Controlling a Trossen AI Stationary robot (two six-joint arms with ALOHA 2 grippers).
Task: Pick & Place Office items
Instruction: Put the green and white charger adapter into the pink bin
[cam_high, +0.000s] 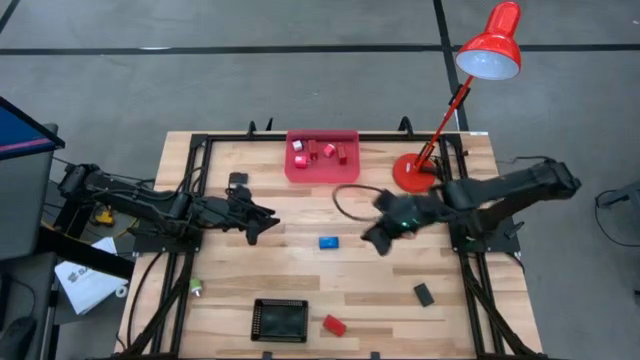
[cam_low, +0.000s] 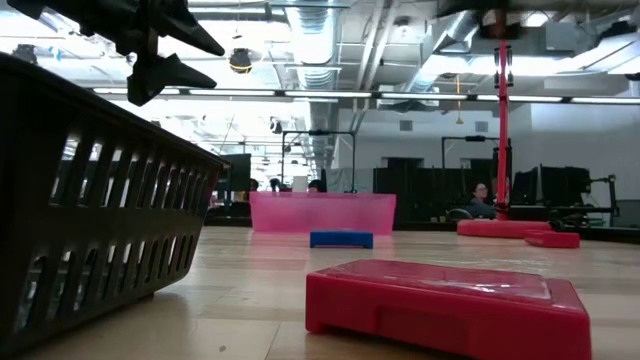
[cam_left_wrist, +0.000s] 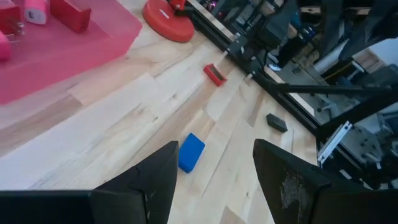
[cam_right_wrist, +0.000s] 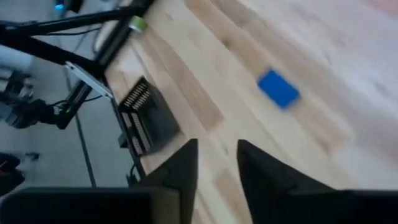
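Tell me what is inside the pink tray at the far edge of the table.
The pink tray holds several red blocks and small red-and-white pieces. Their exact count is unclear, and anything lying beneath them is hidden.

No text, label, brand, number or sign could be read anywhere in the four views. A white paper sheet (cam_high: 84, 283) beside the left edge of the surface (cam_high: 330, 282) carried dark print, but it was too small to make out. The red blocks, the blue block (cam_high: 328, 242) and the trays showed no markings.
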